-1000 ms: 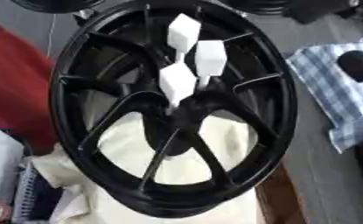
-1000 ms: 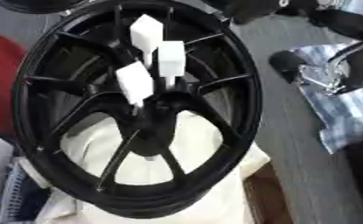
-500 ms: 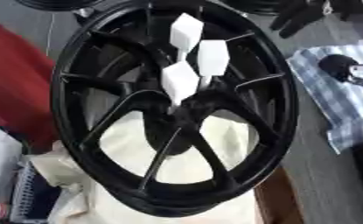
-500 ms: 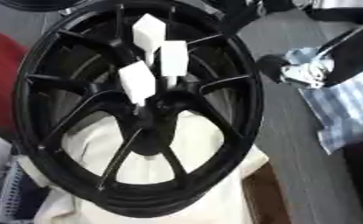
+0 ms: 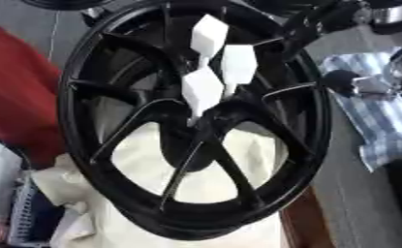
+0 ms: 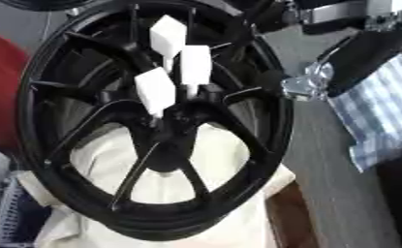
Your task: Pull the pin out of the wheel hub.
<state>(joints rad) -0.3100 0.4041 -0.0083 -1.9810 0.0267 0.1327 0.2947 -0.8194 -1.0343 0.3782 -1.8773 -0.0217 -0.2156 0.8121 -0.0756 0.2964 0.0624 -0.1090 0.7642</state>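
Note:
A black spoked wheel hub (image 5: 316, 145) lies flat and fills the middle of both views. Three white pins with block-shaped heads stand close together above its centre: one at the back (image 5: 209, 35), one to the right (image 5: 239, 65), one nearest (image 5: 202, 89). My right hand (image 6: 361, 55), black with silver parts, comes in from the upper right and reaches over the rim's right side, apart from the pins. Its shape is blurred. My left hand shows in neither view.
A cream cloth (image 5: 238, 155) lies under the wheel. A red object (image 5: 17, 111) sits at the left and a blue checked cloth (image 5: 382, 131) at the right on the grey surface (image 5: 348, 203). A blue and white item (image 5: 22, 218) is at the lower left.
My right hand has shifted left and slightly down, closer to the wheel's right rim. The pins stand as before.

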